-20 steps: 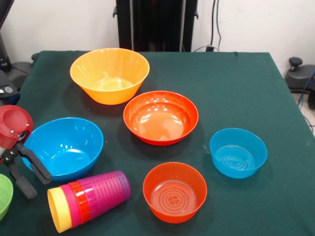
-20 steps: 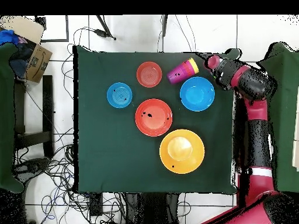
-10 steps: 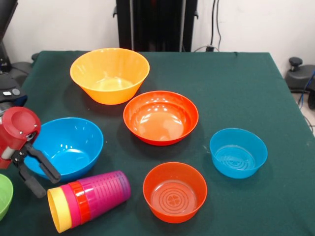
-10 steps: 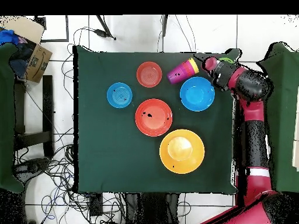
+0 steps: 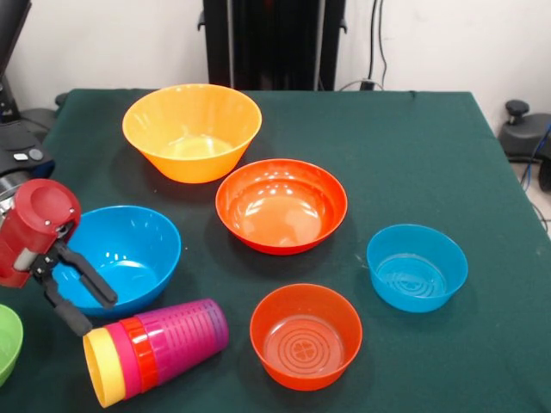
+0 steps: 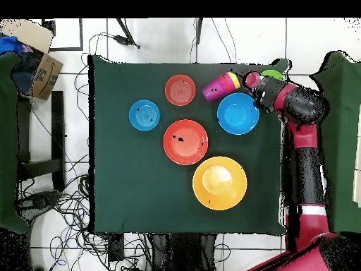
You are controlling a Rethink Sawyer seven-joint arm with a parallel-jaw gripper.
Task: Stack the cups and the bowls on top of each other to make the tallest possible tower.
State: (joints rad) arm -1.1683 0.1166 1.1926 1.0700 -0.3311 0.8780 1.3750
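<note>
**A:** Where does the tower [image 5: 155, 348] lie from the claw [image 5: 86, 310]?

**B:** In the front view, toward four o'clock of it and very near; the two black fingers [image 5: 90, 280] point down that way, and the lower tip sits just above the yellow rim. The claw stands open, fingers spread, holding nothing.

**A:** And the tower's long axis?

**B:** It lies on its side on the bench [image 5: 413, 155], not upright. The yellow mouth faces eight o'clock and the purple base points to two o'clock (so the open end is the end nearest the claw). The large blue bowl [image 5: 116, 256] sits right behind both.

**A:** So the approach?

**B:** My guess: the fingers must straddle the column across its axis, near the rims, then tip it up onto the purple base. Whether a tip already touches the yellow rim I cannot tell. The overhead view agrees: the claw [image 6: 251, 82] sits just beside the column's yellow end [image 6: 233, 77].
</note>
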